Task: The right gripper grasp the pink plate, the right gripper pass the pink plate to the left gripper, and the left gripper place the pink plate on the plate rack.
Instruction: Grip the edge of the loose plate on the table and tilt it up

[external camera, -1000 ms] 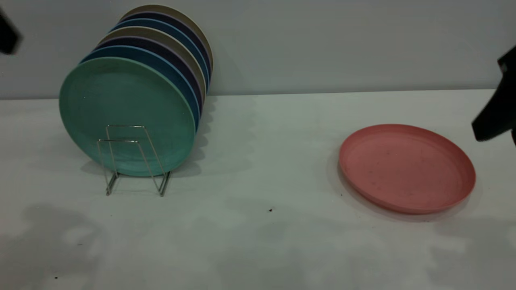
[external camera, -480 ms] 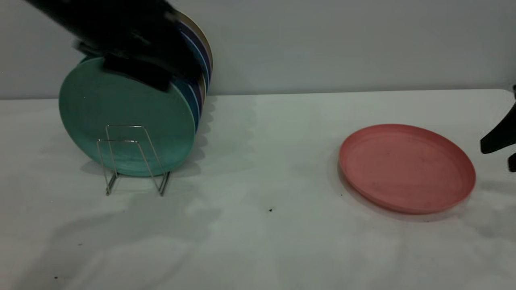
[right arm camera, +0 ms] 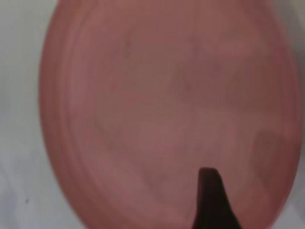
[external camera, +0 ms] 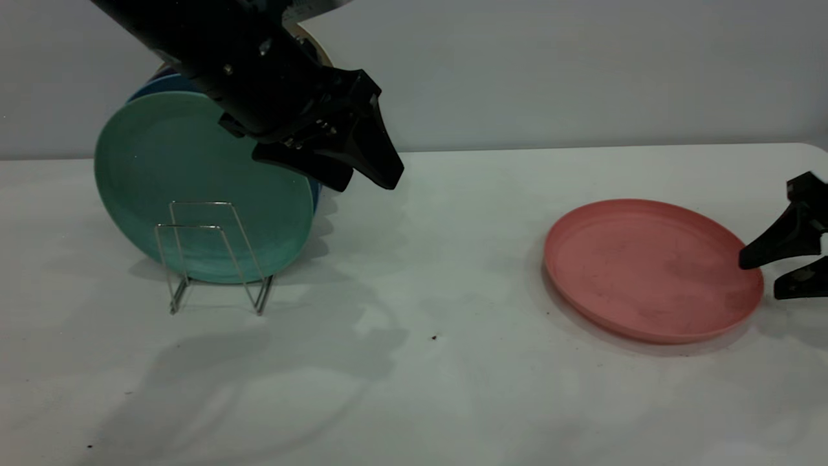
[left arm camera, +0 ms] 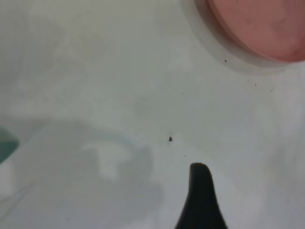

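The big black left gripper (external camera: 369,178) has a round, thick body with small shiny screws and two pointy, wedge-shaped fingers. The smaller black right gripper (external camera: 760,275) shows two thin, dark, pointy fingers (external camera: 773,243) and a blocky part behind.

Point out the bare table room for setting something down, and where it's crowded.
Free: the table between the plate rack and the pink plate, plus the whole front strip. Crowded: the rack with its plates under the left gripper, and the pink plate's right rim at the right gripper.

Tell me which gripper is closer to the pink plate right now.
Right. The right gripper sits open at the pink plate's right rim; the left gripper hangs open far off, by the plate rack.
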`<state>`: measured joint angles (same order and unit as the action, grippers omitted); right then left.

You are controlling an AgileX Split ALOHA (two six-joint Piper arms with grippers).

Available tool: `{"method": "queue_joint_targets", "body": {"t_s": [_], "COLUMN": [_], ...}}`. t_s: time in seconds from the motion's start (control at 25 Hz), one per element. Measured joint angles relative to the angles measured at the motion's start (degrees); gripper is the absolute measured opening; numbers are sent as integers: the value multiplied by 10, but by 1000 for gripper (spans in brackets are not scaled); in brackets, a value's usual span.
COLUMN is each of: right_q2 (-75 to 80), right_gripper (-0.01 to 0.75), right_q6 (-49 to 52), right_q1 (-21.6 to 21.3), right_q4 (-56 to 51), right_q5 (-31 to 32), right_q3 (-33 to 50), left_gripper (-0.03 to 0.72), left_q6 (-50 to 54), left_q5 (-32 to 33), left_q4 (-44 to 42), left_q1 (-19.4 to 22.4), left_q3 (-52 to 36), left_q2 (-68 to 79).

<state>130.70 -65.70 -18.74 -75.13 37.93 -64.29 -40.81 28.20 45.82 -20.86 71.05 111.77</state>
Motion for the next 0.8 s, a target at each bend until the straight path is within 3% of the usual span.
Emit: {"method": "queue_joint_targets", "body": {"t_s": [0.32, 0.56, 0.64, 0.72, 0.76, 0.8], "right_q2": [44, 82, 88, 93, 95, 97], "right_gripper": [494, 471, 400, 254, 141, 86], "right_q6": [10, 6, -3, -13, -19, -25], "right_q1": [0, 17, 30, 42, 47, 52], "right_q4": [-4, -19, -21, -22, -21, -22], "right_q5": [6, 58, 59, 52, 49, 49], "right_q3": [-36, -69, -79, -83, -86, -88], "left_gripper": [582, 582, 582, 582, 582, 582], "left_q6": [0, 0, 0, -2, -2, -2], "left_q5": [0, -7, -10, -10, -10, -10], "left_q4": [16, 18, 19, 20, 20, 20], "left_q1": [0, 0, 0, 0, 0, 0], "left_q3": [2, 2, 2, 2, 2, 2], "left_q2": [0, 0, 0, 0, 0, 0]}}
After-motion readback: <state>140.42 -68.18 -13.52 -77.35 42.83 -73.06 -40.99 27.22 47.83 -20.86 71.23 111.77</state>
